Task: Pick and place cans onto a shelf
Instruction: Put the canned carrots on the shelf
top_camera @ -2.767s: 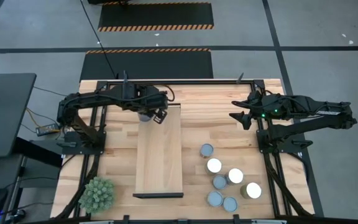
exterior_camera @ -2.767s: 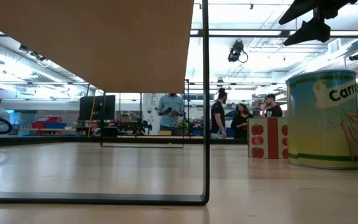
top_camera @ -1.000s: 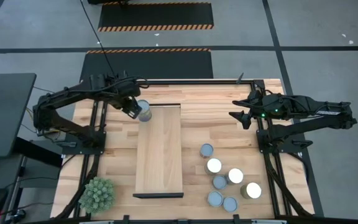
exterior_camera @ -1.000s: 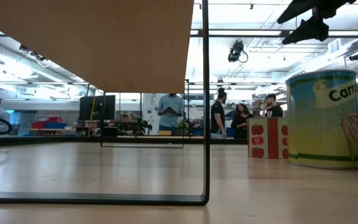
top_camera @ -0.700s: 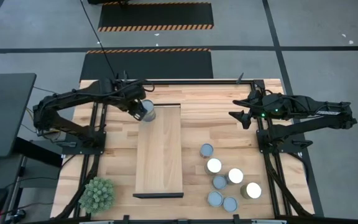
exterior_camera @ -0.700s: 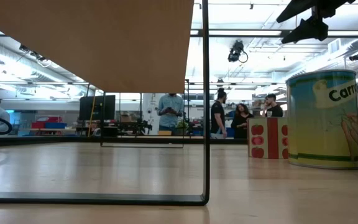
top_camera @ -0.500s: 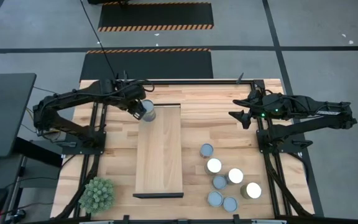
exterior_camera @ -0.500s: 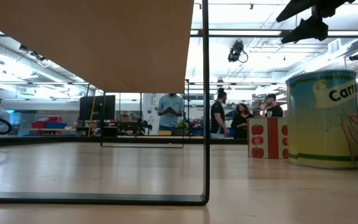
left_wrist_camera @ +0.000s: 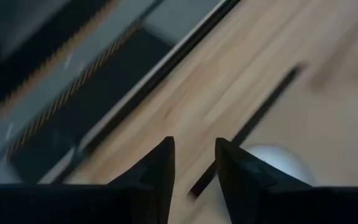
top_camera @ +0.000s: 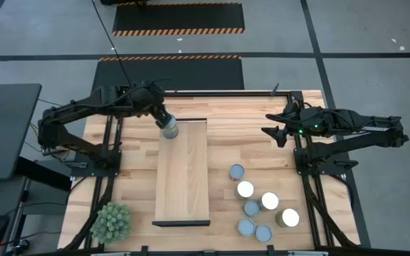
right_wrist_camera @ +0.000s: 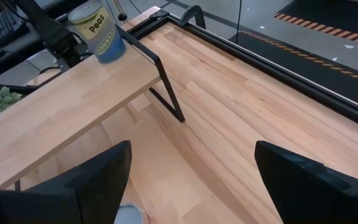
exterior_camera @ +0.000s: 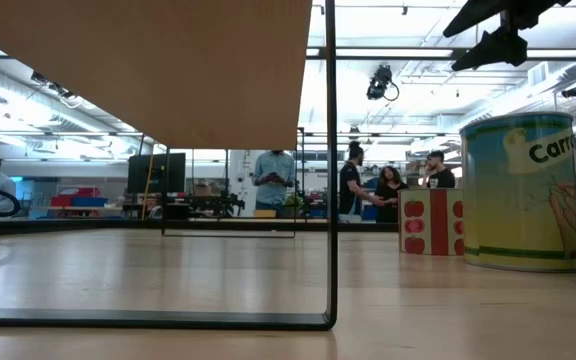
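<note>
At the shelf's [top_camera: 182, 171] far left corner, the left pincer [top_camera: 164, 120] is beside an upright peas can [top_camera: 169, 129]; the right pincer [top_camera: 275, 133] hangs open, nearer the seven cans [top_camera: 260, 208] on the worktop [top_camera: 219, 114].

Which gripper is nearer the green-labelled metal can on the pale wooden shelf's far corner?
Left. The left gripper is right at the can; the right gripper hovers across the table, beyond the shelf.

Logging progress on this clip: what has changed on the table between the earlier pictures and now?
The left gripper swung out past the shelf's far left corner, then came back, and its can now sits at that corner. The gripper isn't holding it now. The right gripper and the seven cans on the table stayed put.
</note>
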Available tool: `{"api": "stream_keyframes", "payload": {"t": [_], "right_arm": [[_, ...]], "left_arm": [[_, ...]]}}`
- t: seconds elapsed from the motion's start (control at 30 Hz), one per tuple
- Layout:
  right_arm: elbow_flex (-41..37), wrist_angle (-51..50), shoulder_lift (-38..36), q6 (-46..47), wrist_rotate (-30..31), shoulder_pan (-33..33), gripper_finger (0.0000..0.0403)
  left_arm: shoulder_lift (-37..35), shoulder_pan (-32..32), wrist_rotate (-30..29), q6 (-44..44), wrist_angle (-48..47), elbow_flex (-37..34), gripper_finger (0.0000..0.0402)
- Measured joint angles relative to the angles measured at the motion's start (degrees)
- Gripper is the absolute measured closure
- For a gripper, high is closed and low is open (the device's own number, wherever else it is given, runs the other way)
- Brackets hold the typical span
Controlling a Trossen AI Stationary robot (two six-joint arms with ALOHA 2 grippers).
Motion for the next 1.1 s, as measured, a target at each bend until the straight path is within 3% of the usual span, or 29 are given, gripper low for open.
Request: {"api": "stream_keyframes", "payload": {"t": [0.17, 0.43, 0.67, 1.1], "right_arm": [[0.0, 0.0, 1.8, -0.1, -2.8, 0.0, 0.0054], [0.0, -0.9, 6.9, -0.2, -10.5, 0.2, 0.0054], [0.0, -4.3, 9.8, -0.2, -16.7, 0.3, 0.0054], [0.0, -3.8, 13.2, 3.7, -19.7, 8.2, 0.0054]], "left_arm": [[1.7, -4.3, 5.8, 7.5, 10.8, 0.1, 0.0281], [6.3, -9.2, 11.8, 2.9, 17.2, 0.0, 0.0281], [10.6, -15.0, 12.1, -3.4, 19.8, 0.0, 0.0280], [11.9, -22.2, 15.3, -14.7, 29.1, 0.0, 0.0280]]}}
